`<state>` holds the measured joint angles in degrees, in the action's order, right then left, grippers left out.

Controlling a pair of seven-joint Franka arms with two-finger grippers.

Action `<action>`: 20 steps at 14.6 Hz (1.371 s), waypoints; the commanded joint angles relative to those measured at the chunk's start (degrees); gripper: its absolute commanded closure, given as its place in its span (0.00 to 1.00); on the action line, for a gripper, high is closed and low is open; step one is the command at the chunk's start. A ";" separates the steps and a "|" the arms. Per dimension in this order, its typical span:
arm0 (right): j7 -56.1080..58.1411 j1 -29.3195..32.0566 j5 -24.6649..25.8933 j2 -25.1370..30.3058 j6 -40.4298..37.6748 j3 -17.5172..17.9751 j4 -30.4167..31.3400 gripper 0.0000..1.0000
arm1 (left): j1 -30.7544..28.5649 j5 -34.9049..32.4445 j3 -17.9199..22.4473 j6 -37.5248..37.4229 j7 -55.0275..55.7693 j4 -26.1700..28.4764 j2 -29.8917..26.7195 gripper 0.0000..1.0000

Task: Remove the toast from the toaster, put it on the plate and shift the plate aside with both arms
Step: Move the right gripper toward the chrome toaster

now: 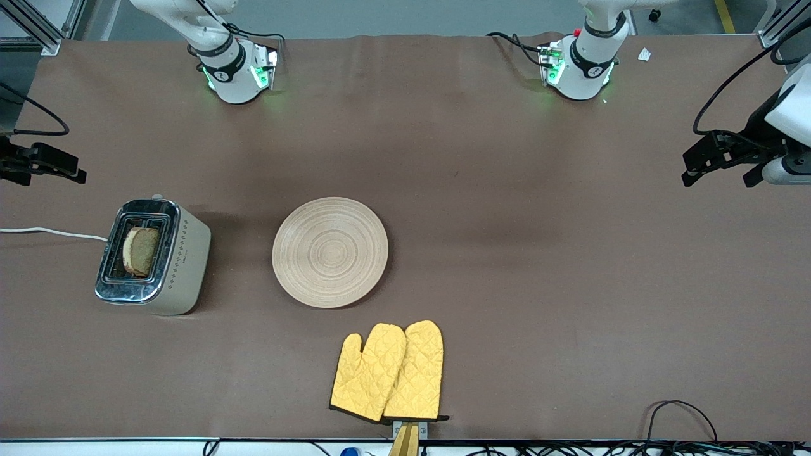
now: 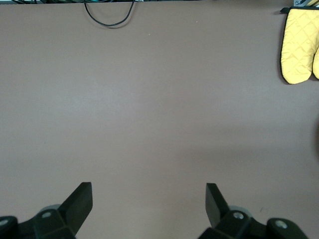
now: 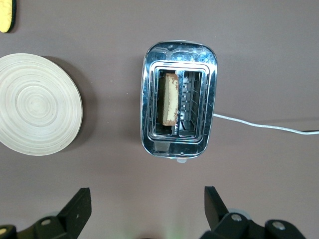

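We see the toast standing on edge in one slot of the chrome toaster, its top crust poking above the slot, with the second slot beside it bare; the toaster sits toward the right arm's end of the table, and its white cord runs off toward that table edge. The right gripper hangs above the toaster, a little to one side of it, fingers spread wide and holding nothing, so the toast lies just ahead of its open jaws in the right wrist view. The plate rests flat beside the toaster, well apart from it, with bare brown table all round its rim; from the right gripper it lies off to the side, toward the middle of the table. We find the yellow oven mitts nearer the front camera than the plate, close to the table edge there, not touching the plate. The left gripper waits over the left arm's end of the table, fingers wide apart and empty, with a broad stretch of open tablecloth under it and only the mitts showing far off at a corner of its wrist view
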<state>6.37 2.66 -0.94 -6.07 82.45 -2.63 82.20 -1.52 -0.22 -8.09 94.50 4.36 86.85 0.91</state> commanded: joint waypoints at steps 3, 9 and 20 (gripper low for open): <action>0.57 -0.72 -1.08 1.58 0.26 0.43 1.39 0.00 | -0.07 -1.19 -0.26 -0.99 0.04 -1.07 0.15 0.00; 0.83 -0.99 -1.00 1.50 -0.18 0.26 2.26 0.00 | -0.15 -1.19 -0.17 -0.99 0.03 -1.07 0.15 0.00; 0.66 -0.29 0.14 1.50 12.47 -0.10 15.18 0.00 | -0.15 -1.10 -0.08 -0.99 0.12 -1.07 0.15 0.00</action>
<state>6.42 1.92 -1.02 -6.21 93.06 -2.86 94.31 -1.53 -0.22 -8.00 94.50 4.36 86.85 0.91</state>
